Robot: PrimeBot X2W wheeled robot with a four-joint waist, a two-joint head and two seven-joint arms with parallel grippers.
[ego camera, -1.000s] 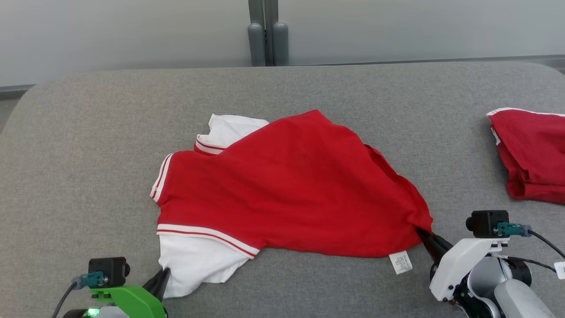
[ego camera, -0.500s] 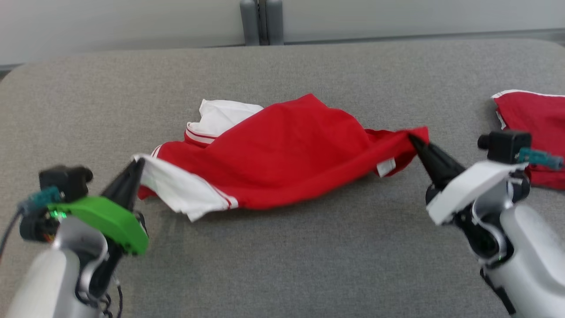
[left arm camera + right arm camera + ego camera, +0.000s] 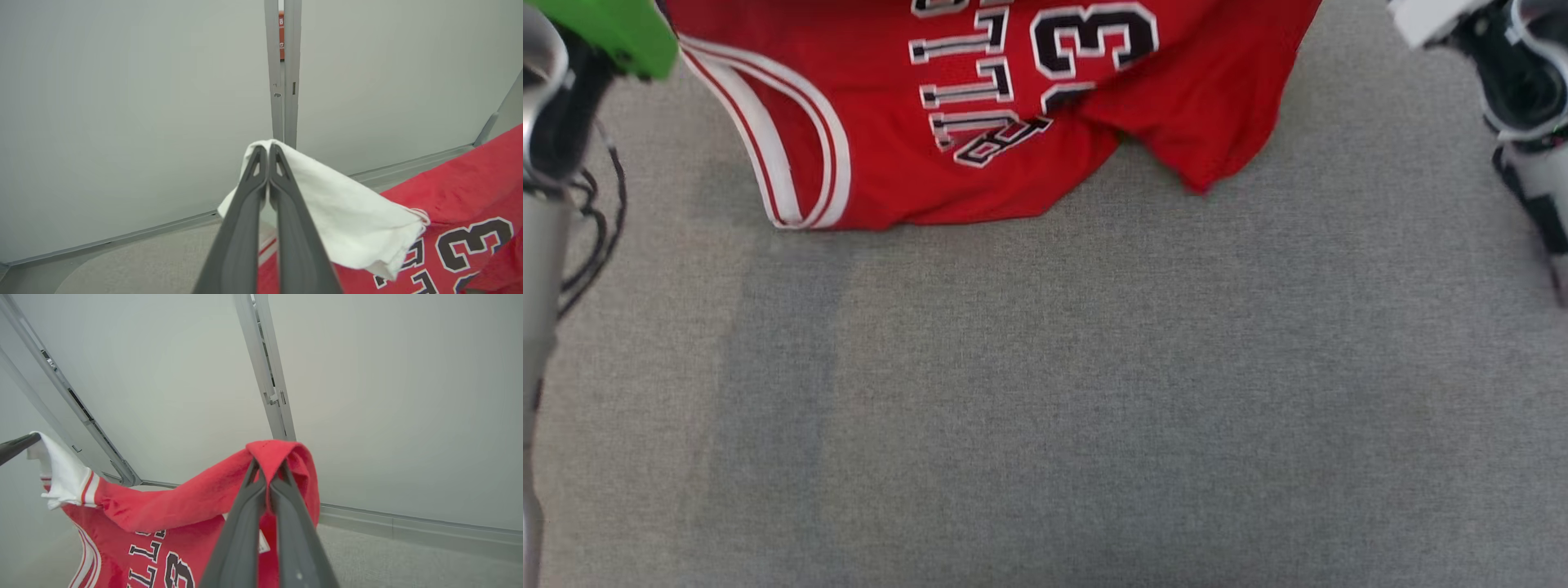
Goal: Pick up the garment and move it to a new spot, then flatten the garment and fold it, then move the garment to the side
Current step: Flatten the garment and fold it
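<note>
The garment [image 3: 980, 106] is a red jersey with white trim and black lettering. It hangs across the top of the head view, and its lower folds rest on the grey surface [image 3: 1045, 408]. In the left wrist view my left gripper [image 3: 268, 148] is shut on a white corner of the garment [image 3: 347, 212]. In the right wrist view my right gripper [image 3: 267, 467] is shut on a red corner of the garment [image 3: 163, 506], which is stretched between the two. The left arm's green housing [image 3: 613, 33] and the right arm's white housing [image 3: 1429, 12] sit at the top corners.
Grey padded surface spreads wide below the jersey. Pale wall panels with a vertical grey post [image 3: 282, 73] stand behind. Dark cables [image 3: 596, 220] hang beside my left forearm.
Both grippers have risen and lifted the garment by its corners, so its printed side now faces the head camera. The head view has tilted down toward the near surface.
</note>
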